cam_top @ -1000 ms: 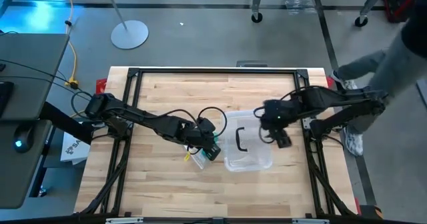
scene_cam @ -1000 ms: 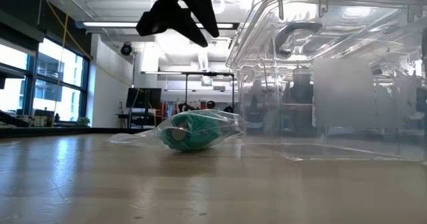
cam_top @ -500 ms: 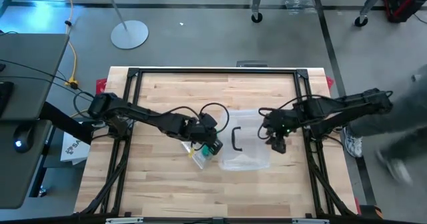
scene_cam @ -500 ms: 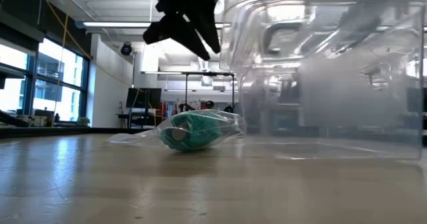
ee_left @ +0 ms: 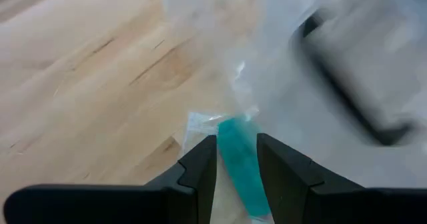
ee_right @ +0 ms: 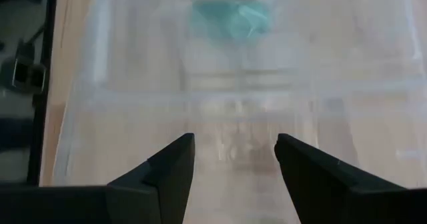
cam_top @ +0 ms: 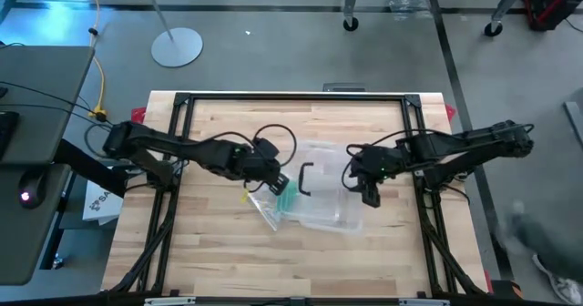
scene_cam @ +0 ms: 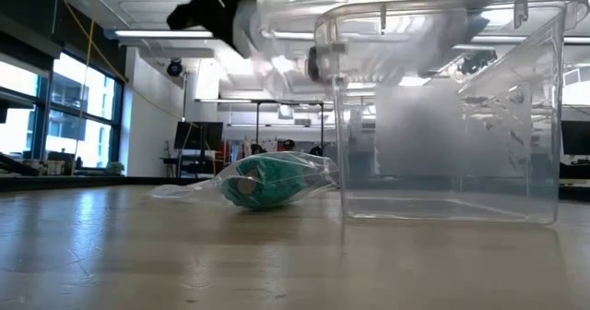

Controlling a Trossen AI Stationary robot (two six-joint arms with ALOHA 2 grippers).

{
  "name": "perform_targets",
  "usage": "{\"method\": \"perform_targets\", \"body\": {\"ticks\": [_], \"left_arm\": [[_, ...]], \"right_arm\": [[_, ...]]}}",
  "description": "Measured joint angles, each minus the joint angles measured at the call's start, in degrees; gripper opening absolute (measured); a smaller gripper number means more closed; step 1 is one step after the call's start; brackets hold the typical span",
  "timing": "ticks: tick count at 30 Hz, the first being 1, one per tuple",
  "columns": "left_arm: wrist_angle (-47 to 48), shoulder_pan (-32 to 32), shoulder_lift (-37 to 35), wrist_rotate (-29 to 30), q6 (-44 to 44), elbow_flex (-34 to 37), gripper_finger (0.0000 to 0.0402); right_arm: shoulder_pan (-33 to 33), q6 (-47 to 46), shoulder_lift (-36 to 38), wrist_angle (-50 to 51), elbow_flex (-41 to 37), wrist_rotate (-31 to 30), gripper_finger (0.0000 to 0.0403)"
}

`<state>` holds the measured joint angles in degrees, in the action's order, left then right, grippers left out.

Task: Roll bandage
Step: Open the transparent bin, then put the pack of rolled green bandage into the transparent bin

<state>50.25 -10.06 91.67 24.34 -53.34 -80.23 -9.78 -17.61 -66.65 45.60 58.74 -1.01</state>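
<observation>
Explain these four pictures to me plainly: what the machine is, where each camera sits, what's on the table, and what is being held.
The machine is two dark robot arms at a wooden table, each ending in a two-finger gripper.

One camera looks straight down from above. One sits at table height, looking across. One rides on each wrist, looking past that arm's own fingers.

On the table lies a green bandage, rolled up inside a crinkly clear bag. Beside it is a clear plastic box with a black handle.

The left gripper is above the bag with its fingers slightly apart, holding nothing. The right gripper is at the far side of the box, open; whether it touches the box is unclear.
</observation>
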Motion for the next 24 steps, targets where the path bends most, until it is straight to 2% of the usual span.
{"method": "perform_targets", "body": {"ticks": [5, 9, 13, 19, 21, 24], "left_arm": [[1.06, -0.26, -1.42, -0.04, -0.63, -0.12, 0.0103], [2.54, -0.67, -1.42, -3.58, -2.97, 0.00, 0.0103], [3.35, -0.90, -3.06, -7.80, -7.09, 3.05, 0.0105], [1.64, -1.40, -8.17, -9.58, -12.14, 8.40, 0.0113], [0.31, -1.40, -9.18, -12.60, -12.62, 10.25, 0.0113], [-2.44, -1.75, -9.08, -22.72, -11.21, 12.27, 0.0113]], "right_arm": [[0.89, 1.11, 0.04, 1.49, 0.55, 0.81, 0.0206], [1.27, 2.04, -0.22, 2.41, 0.55, 1.27, 0.0206], [1.25, 1.38, -0.22, 4.22, 0.55, 1.55, 0.0206], [0.31, 1.65, 0.43, 7.03, 0.55, 3.12, 0.0206], [0.24, 2.30, 0.97, 7.04, 0.55, 3.23, 0.0206], [-0.03, 2.90, 1.43, 6.32, 0.55, 3.20, 0.0206]]}}
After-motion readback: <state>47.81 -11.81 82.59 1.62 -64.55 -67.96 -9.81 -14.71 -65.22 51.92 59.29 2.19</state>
